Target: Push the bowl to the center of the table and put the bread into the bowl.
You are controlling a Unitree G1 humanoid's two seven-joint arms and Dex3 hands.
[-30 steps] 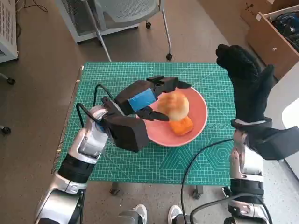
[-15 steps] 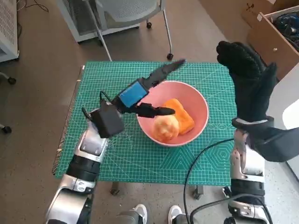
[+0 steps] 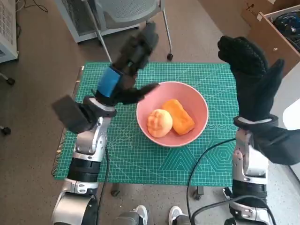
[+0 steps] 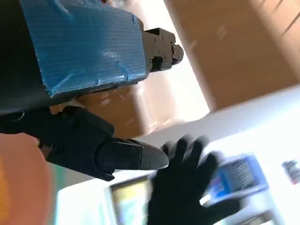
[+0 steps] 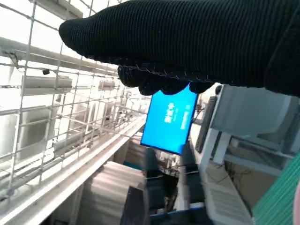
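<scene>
A pink bowl sits near the middle of the green mat. Inside it lie a round pale bread roll and an orange loaf-shaped bread, side by side. My left hand is raised above the mat to the left of the bowl, fingers spread, holding nothing. My right hand is held upright to the right of the bowl, empty, fingers extended. In the left wrist view my left hand shows open fingers, and the gloved right hand appears blurred beyond. The right wrist view shows the glove and the room beyond.
A wheeled chair stands beyond the table's far edge. A wooden cabinet is at the far right. Shoes of a person show below the table's near edge. A black cable crosses the mat's front right.
The left hand let go of the roll into the bowl, then lifted up and away to the left. The roll now rests beside the orange bread. The right hand barely moved.
</scene>
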